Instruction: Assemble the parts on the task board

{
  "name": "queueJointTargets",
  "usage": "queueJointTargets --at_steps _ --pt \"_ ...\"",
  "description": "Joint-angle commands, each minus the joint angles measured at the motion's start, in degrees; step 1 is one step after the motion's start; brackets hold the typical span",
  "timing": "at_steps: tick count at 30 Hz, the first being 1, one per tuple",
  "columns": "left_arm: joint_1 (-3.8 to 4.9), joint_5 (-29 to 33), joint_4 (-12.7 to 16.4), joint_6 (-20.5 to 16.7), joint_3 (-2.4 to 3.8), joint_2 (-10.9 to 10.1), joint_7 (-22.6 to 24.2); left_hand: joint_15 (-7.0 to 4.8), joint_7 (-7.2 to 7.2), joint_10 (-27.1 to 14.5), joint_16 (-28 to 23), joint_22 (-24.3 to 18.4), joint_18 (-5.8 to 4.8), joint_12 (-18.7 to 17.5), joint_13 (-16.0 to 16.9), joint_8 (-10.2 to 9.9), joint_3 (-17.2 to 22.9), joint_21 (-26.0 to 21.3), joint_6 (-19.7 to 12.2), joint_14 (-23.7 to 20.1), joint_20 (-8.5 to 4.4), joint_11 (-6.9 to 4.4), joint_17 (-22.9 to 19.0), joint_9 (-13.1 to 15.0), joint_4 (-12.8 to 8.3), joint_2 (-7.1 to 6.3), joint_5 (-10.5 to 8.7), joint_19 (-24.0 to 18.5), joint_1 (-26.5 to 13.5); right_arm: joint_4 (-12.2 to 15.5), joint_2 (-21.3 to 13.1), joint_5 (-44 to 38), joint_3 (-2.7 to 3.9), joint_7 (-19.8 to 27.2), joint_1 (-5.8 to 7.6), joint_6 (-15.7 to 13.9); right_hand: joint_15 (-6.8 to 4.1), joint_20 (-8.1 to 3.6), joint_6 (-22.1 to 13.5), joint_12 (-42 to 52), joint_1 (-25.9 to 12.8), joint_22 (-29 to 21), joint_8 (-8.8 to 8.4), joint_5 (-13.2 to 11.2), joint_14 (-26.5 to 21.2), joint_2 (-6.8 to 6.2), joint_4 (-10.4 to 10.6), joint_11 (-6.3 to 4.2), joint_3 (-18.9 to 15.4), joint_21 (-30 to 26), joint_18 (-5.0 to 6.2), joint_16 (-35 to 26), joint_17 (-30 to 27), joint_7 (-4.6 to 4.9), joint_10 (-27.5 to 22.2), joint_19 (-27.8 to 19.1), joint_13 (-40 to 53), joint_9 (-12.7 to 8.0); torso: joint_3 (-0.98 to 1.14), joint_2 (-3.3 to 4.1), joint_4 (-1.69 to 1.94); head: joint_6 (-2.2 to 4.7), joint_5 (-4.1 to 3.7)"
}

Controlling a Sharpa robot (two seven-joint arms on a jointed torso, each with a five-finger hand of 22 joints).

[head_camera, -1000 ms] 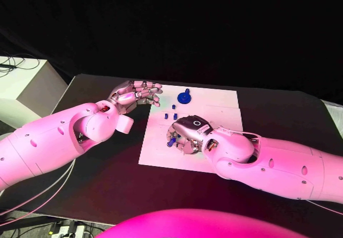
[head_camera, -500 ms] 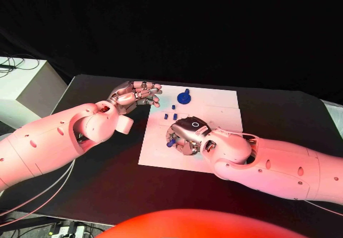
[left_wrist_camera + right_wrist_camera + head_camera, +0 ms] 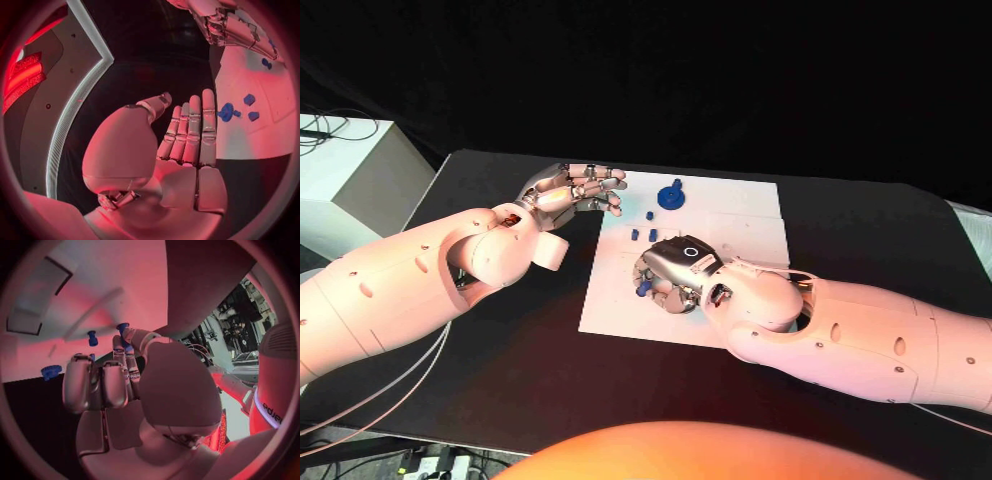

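Note:
The white task board (image 3: pixel 733 215) lies in the middle of the table. A blue gear-like part (image 3: pixel 672 197) (image 3: pixel 226 112) sits near its far edge, with small blue pegs (image 3: pixel 651 215) (image 3: pixel 249 99) just nearer. My right hand (image 3: pixel 678 270) (image 3: pixel 119 375) hovers low over the board's middle with its fingers curled. It pinches a small blue part (image 3: pixel 645 288) (image 3: pixel 125 332) between thumb and finger. My left hand (image 3: pixel 574 190) (image 3: pixel 187 135) is held beside the board's far left corner, fingers partly curled, holding nothing.
A white box (image 3: pixel 343 180) stands off the table's left side. The black table (image 3: pixel 516 330) shows bare dark surface left of and in front of the board. Cables (image 3: pixel 372 400) hang under my left arm.
My right forearm has eased slightly to the left while its hand stays over the same spot of the board. The left hand has not moved.

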Motion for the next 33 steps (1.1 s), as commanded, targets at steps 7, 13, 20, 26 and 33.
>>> queueJointTargets --at_steps 7,13,20,26,33 --pt "-0.02 0.2 0.1 0.9 0.04 0.2 0.2 -0.06 0.5 -0.1 -0.4 0.1 0.59 0.2 -0.1 0.3 0.3 -0.1 -0.5 0.4 0.02 0.15 0.1 -0.1 0.1 0.57 0.07 0.0 0.0 -0.8 0.6 0.6 -0.38 1.7 -0.5 2.5 0.99 1.21 -4.1 -2.4 -3.8 -1.3 -2.14 1.0 1.3 -2.13 0.3 0.93 0.5 -1.9 -0.43 0.1 -0.4 1.51 -2.0 -0.8 -0.2 -0.6 -0.01 0.01 -0.01 -0.08 0.0" --pt "-0.02 0.2 0.0 0.9 0.04 0.2 0.2 -0.06 0.5 -0.1 -0.4 0.1 0.59 0.2 -0.1 0.3 0.3 -0.1 -0.5 0.4 0.02 0.15 0.1 -0.1 0.1 0.57 0.07 0.0 0.0 -1.0 0.4 0.7 -0.47 1.4 -0.54 2.5 1.91 2.11 -7.0 -2.7 -5.0 -4.8 -4.07 1.4 0.8 -3.6 0.3 2.08 -0.8 -6.1 0.45 -0.6 -2.2 2.64 -6.2 -2.6 -0.5 -1.4 0.05 -0.02 -0.01 -0.08 -0.04" --pt "-0.02 0.2 0.0 1.0 0.04 0.2 0.1 -0.04 0.5 -0.1 -0.5 0.1 0.59 0.3 -0.1 0.4 0.3 -0.2 -0.5 0.4 0.04 0.16 0.1 -0.1 0.2 0.64 0.07 0.0 -0.1 -0.9 0.3 0.8 -0.5 1.1 -0.56 2.0 2.18 2.41 -7.6 -2.4 -5.2 -6.0 -4.66 1.3 0.4 -3.71 0.2 2.41 -2.1 -7.5 0.73 -1.1 -3.4 3.06 -7.5 -3.1 -0.5 -1.7 0.1 0.02 -0.01 0.13 0.01" --pt "-0.02 0.2 0.0 1.1 0.04 0.2 0.0 -0.04 0.51 -0.1 -0.5 0.1 0.59 0.3 -0.2 0.4 0.4 -0.2 -0.5 0.4 0.05 0.16 0.2 -0.1 0.2 0.72 0.08 0.0 -0.1 -0.8 0.2 0.7 -0.51 0.7 -0.59 0.5 2.28 2.55 -7.9 -2.3 -5.1 -6.6 -4.93 1.3 0.2 -3.61 0.1 2.53 -3.3 -8.3 0.88 -1.4 -3.9 3.15 -8.4 -3.3 -0.4 -1.9 0.1 0.04 -0.02 0.12 0.0" --pt "-0.03 0.2 0.0 1.1 0.04 0.2 0.1 -0.05 0.49 -0.1 -0.5 0.1 0.6 0.3 -0.2 0.4 0.5 -0.2 -0.5 0.4 0.04 0.15 0.2 -0.1 0.2 0.89 0.09 0.0 -0.1 -0.7 0.0 0.6 -0.51 -0.1 -0.61 -1.9 3.3 3.5 -12.2 -1.5 -0.6 -11.3 -8.27 1.3 -0.7 -0.54 1.8 3.92 -15.0 -14.0 1.79 -3.2 -7.6 4.59 -15.3 -4.3 -0.5 -4.0 0.07 0.0 -0.03 0.16 -0.02"
